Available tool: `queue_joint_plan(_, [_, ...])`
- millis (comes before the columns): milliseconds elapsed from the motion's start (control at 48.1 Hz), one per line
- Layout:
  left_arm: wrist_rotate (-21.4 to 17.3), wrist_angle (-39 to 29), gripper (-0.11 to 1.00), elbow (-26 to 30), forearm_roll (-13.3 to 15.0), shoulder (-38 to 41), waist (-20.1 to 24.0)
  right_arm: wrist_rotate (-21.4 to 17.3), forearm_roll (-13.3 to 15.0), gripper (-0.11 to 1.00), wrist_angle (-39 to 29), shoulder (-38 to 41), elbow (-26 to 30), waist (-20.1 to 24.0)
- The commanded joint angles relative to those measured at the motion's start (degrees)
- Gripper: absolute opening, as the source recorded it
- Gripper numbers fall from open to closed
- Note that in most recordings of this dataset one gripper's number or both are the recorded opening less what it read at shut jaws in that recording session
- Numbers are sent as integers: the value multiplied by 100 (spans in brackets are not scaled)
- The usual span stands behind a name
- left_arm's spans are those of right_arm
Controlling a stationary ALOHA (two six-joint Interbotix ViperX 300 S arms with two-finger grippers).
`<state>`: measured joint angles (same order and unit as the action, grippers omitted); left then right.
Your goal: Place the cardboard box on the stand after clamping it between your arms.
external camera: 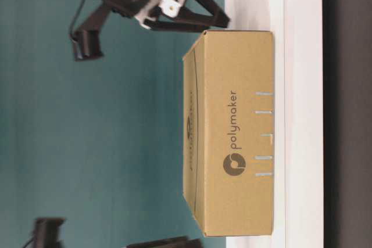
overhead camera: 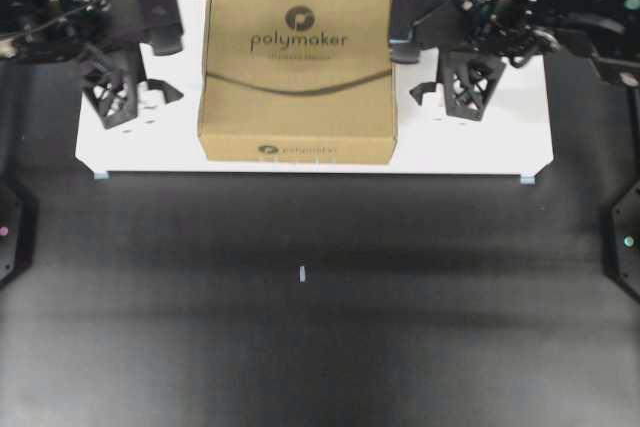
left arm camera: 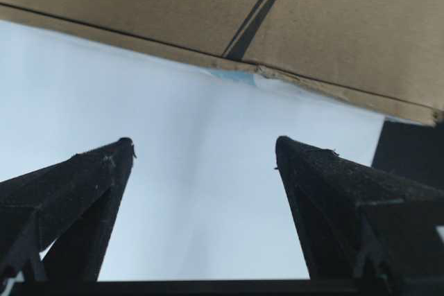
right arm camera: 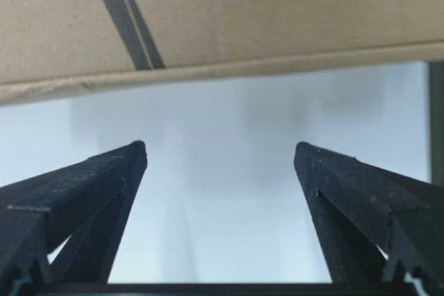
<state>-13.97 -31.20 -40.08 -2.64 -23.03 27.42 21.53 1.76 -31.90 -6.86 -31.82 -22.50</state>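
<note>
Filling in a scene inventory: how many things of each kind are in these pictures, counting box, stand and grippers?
Cardboard box: 1
Stand: 1
Grippers: 2, the left gripper and the right gripper, both open, one on each side of the box
Total: 4

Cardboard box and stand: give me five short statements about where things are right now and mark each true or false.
1. The cardboard box rests on the white stand. True.
2. The left hand is clamped against the box. False: its fingers are spread, with bare stand showing between them and the box.
3. The right hand is open and holds nothing. True.
4. The box lies on the dark table in front of the stand. False: it sits on the stand's top.
5. Both arms are on the same side of the box. False: in the overhead view one is on each side.
</note>
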Motion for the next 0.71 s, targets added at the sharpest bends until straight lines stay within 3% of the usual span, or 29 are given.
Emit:
queue_joint_plan(0, [9,35,80,0,-9,-413,-18,-70,-26,82,44,-299,-35,9])
queue_joint_plan(291, [448,70,80,-519,-9,-1749,-712,-501,-229,82,149,-1415,-650,202])
queue_joint_plan(499, [1020,114,80,-791,0,-2575,-1187,-1028,-229,82,817,-2347,-1371,510])
queue_joint_plan(686, [1230,360,80,-1028,-9,-3085,-1670,-1362,-237,82,1459,-3190,-1837,773])
